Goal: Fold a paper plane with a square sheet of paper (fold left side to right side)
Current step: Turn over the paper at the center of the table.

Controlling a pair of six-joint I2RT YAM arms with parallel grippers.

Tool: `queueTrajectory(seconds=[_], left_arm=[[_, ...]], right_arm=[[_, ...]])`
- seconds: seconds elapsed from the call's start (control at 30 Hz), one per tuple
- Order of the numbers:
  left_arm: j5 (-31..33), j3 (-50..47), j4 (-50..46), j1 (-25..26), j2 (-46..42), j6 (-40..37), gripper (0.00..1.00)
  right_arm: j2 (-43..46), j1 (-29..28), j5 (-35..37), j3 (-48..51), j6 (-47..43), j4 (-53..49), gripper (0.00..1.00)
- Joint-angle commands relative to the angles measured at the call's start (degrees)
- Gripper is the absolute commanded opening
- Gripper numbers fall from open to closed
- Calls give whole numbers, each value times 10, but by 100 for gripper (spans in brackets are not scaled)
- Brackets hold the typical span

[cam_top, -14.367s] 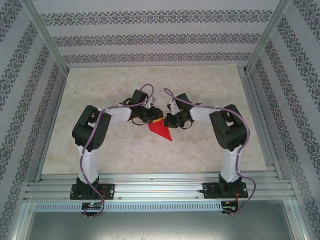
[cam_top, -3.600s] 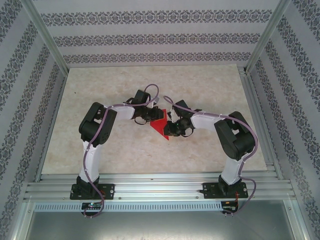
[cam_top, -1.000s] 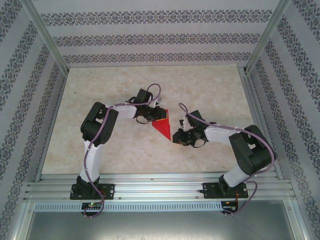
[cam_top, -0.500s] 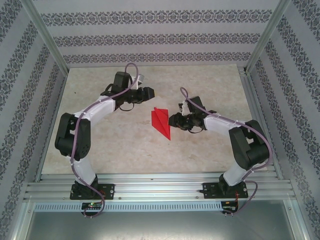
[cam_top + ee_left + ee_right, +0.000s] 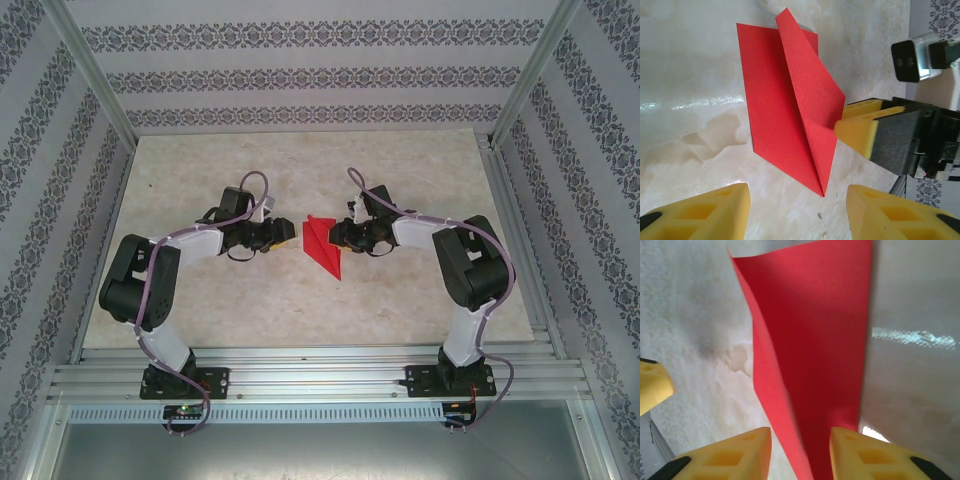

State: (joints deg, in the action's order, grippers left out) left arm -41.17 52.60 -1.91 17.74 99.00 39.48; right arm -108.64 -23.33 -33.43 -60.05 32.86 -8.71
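Marbled table [image 5: 200, 300] bears the paper plane [image 5: 322, 246], left claw [image 5: 797, 194] wide and empty, right claw [image 5: 800, 435] narrowly parted around its raised flap [image 5: 810, 85].

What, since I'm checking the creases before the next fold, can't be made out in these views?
- Top external: the paper plane is too small to read its creases; the right gripper overlaps its right edge.
- Right wrist: the paper plane runs off the top and bottom edges.
- Left wrist: its raised flap hides the layer beneath.
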Motion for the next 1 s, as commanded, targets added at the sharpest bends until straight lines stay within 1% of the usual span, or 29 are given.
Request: queueTrajectory(seconds=[0.0, 0.1, 0.2, 0.4, 0.5, 0.7, 0.97], left_arm=[[-23, -7, 79, 0, 20, 30, 55], [-31, 0, 100, 5, 36, 43, 55], [-39, 11, 117, 12, 53, 54, 55], [-49, 14, 166, 13, 63, 90, 58], [-58, 15, 190, 17, 68, 108, 57], [-58, 22, 214, 26, 77, 125, 53], [-59, 54, 223, 39, 122, 134, 50]], right_arm=[[-13, 3, -25, -13, -7, 28, 24], [-7, 4, -32, -4, -5, 41, 13], [2, 5, -42, 5, 2, 55, 0], [41, 5, -65, 38, 36, 95, 0], [50, 6, -83, 52, 63, 124, 0], [56, 4, -103, 71, 92, 160, 0], [56, 2, -115, 81, 111, 184, 0]])
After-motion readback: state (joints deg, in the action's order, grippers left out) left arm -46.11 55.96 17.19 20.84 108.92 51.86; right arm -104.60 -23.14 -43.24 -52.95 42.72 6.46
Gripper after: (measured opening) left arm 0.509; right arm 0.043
